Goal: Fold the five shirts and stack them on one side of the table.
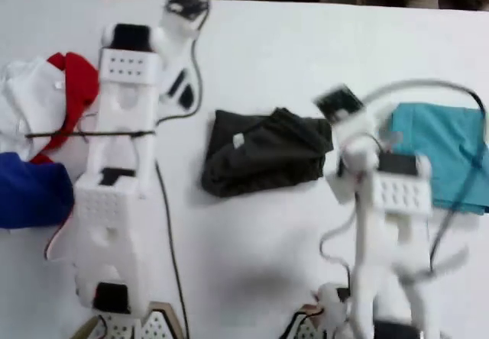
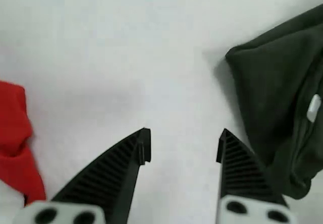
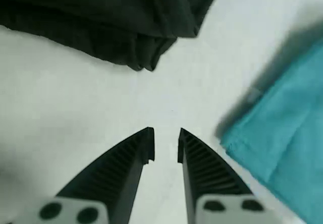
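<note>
Overhead, five shirts lie on the table (image 1: 252, 247): one black shirt (image 1: 263, 152) crumpled between the two arms, one teal shirt (image 1: 428, 144) at the right, and a red shirt (image 1: 76, 87), white shirt (image 1: 23, 102) and blue shirt (image 1: 30, 190) heaped at the left. At the left wrist, the left gripper (image 2: 184, 138) gapes wide and empty over bare table, with the black shirt beside it. At the right wrist, the right gripper (image 3: 165, 135) is barely parted and holds nothing, between the black and teal shirts.

The white table (image 1: 260, 255) lies bare along the far edge and toward the near edge at its middle. A crumpled black cloth shirt (image 1: 263, 152) blocks the centre. A red cloth shirt (image 1: 76, 87) and a blue cloth shirt (image 1: 30, 190) crowd the left edge, and a folded teal cloth shirt (image 1: 439, 152) the right. Bare gaps flank the black shirt.
</note>
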Available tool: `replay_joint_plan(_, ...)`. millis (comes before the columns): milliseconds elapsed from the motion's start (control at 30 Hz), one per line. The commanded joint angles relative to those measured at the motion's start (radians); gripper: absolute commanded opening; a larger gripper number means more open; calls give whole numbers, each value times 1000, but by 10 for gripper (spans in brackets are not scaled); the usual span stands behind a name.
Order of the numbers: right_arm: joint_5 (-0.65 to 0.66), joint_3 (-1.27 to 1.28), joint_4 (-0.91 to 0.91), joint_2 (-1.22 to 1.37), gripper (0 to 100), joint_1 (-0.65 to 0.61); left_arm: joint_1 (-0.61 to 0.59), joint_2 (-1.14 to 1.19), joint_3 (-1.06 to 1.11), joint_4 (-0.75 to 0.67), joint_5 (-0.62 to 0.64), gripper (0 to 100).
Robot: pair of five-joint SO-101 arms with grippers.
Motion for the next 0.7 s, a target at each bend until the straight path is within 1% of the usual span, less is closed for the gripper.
replay_joint_plan(0,-8,-212,4,223,98,-116,-74,-166,127,17,-9,229)
replay_joint_plan(133,-8,-416,33,378,104,-229,-141,-285,311,8,-9,229)
replay_joint_plan(200,-8,-517,54,463,142,-260,-176,-350,421,-9,-9,229)
replay_joint_plan(300,-8,-664,96,605,196,-272,-235,-468,604,-71,-14,229)
replay_joint_plan(433,3,-861,163,786,190,-268,-296,-651,883,-193,-40,229)
replay_joint_plan(533,71,-1000,228,897,191,-277,-315,-784,1084,-284,-44,229)
replay_joint_plan(667,132,-1204,318,1010,192,-275,-319,-914,1282,-382,-44,229)
